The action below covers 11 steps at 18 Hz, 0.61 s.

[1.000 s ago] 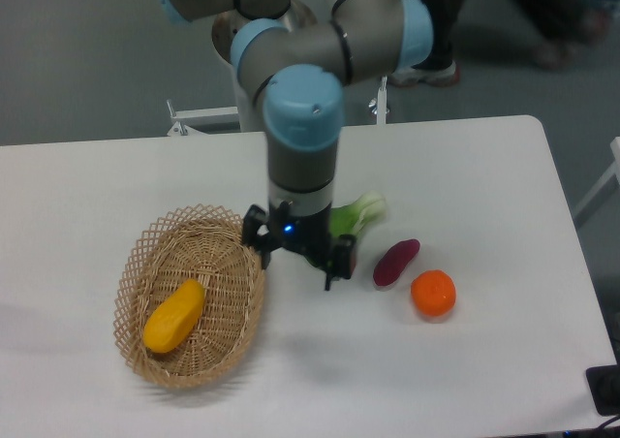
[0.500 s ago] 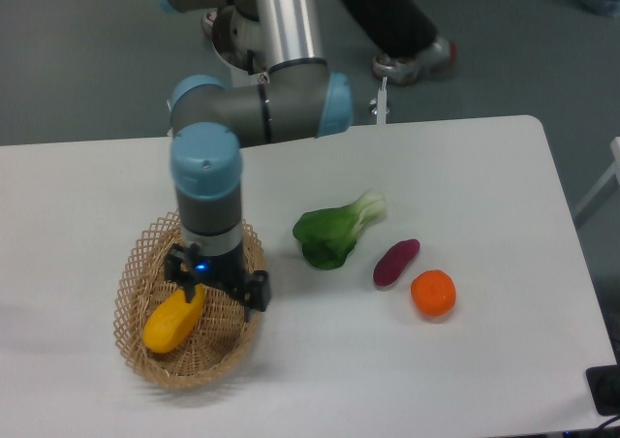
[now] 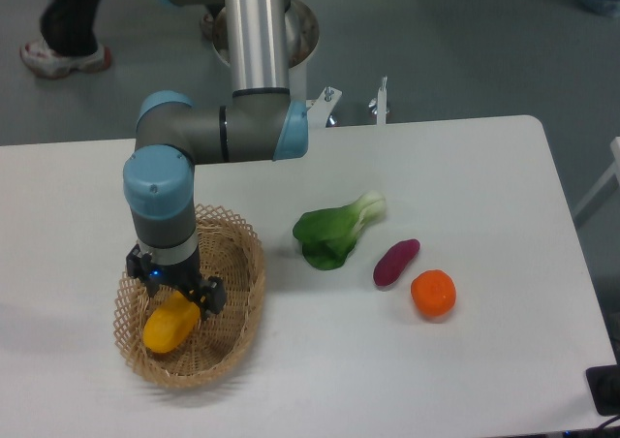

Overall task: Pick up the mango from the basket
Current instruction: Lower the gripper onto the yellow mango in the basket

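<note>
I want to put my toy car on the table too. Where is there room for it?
The far left of the table, beyond the basket, is bare. So is the front strip below the orange. It is crowded between the leafy green and the sweet potato, and inside the basket, where the gripper is over the mango.

The basket [image 3: 225, 333] lies near the left, and the gripper [image 3: 176, 291] is right over the far end of the mango [image 3: 168, 328]. Its fingers are open at that end; whether they touch it cannot be told. The woven rim closes in on the fruit from the left and near sides, leaving little room there. Inside the basket, its right half is bare weave. To the right, past a strip of white table [image 3: 465, 176], lie a leafy green vegetable [image 3: 334, 233], a purple sweet potato [image 3: 395, 262] and an orange [image 3: 433, 294], all well apart from the basket.
</note>
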Each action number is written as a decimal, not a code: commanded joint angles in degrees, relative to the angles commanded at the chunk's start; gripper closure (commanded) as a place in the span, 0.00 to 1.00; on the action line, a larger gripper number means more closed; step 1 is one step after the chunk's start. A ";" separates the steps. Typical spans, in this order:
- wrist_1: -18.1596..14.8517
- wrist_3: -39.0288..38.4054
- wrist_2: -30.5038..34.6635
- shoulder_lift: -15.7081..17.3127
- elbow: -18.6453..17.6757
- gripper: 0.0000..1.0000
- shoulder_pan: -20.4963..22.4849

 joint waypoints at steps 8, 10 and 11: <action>0.09 0.00 0.17 -1.23 0.18 0.00 -0.09; 0.35 -0.09 1.05 -1.76 0.09 0.00 -0.18; 0.53 -0.09 1.66 -2.02 0.18 0.00 -0.44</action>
